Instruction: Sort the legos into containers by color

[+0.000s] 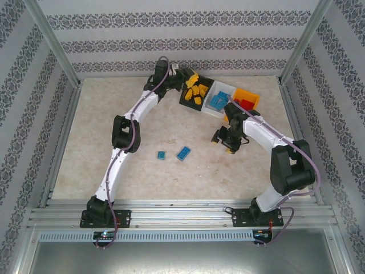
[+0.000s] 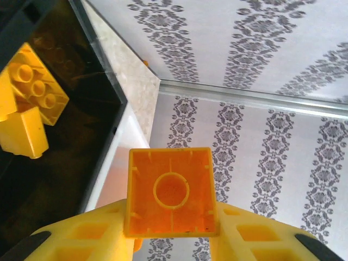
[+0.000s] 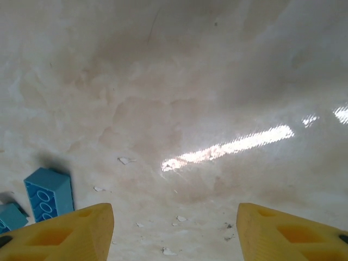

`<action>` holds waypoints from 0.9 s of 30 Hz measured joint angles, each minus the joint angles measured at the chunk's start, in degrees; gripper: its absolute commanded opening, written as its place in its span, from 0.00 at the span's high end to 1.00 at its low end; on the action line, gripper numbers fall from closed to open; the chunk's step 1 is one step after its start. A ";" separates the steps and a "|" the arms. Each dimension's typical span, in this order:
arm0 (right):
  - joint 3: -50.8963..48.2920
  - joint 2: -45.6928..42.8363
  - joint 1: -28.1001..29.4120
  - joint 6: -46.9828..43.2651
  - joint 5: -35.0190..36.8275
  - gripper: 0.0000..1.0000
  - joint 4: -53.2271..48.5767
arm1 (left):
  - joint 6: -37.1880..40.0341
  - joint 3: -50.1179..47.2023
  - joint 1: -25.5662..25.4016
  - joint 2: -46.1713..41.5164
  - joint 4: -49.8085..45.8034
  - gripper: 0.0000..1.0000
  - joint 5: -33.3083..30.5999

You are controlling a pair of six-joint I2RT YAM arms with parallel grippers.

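My left gripper (image 1: 191, 77) is shut on an orange-yellow lego (image 2: 171, 193), whose hollow underside faces the left wrist camera. It hangs at the far edge of the black bin (image 1: 190, 106), which holds several orange-yellow legos (image 1: 198, 92) (image 2: 33, 91). Beside it, the white bin (image 1: 227, 87) holds blue legos (image 1: 218, 101) and the orange bin (image 1: 251, 92) holds red ones (image 1: 246, 103). My right gripper (image 1: 223, 140) (image 3: 174, 228) hovers open over bare table, in front of the bins. Two blue legos (image 1: 183, 153) (image 1: 162, 154) lie on the table to its left, one of them (image 3: 49, 193) near its left finger.
Patterned walls and metal frame posts close in the table at the back and both sides. The left arm stretches diagonally across the left half of the table. Small white flecks (image 3: 126, 160) lie on the surface under my right gripper.
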 measured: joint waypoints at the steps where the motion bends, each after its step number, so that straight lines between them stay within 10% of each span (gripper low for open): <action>1: 0.55 0.44 -0.42 -0.39 -0.13 0.38 0.02 | -0.72 0.07 -0.02 0.63 0.02 0.50 -0.33; 27: 4.85 5.20 -1.25 -3.17 -1.07 0.38 -1.49 | -2.43 0.70 -0.09 2.84 1.07 0.46 -1.44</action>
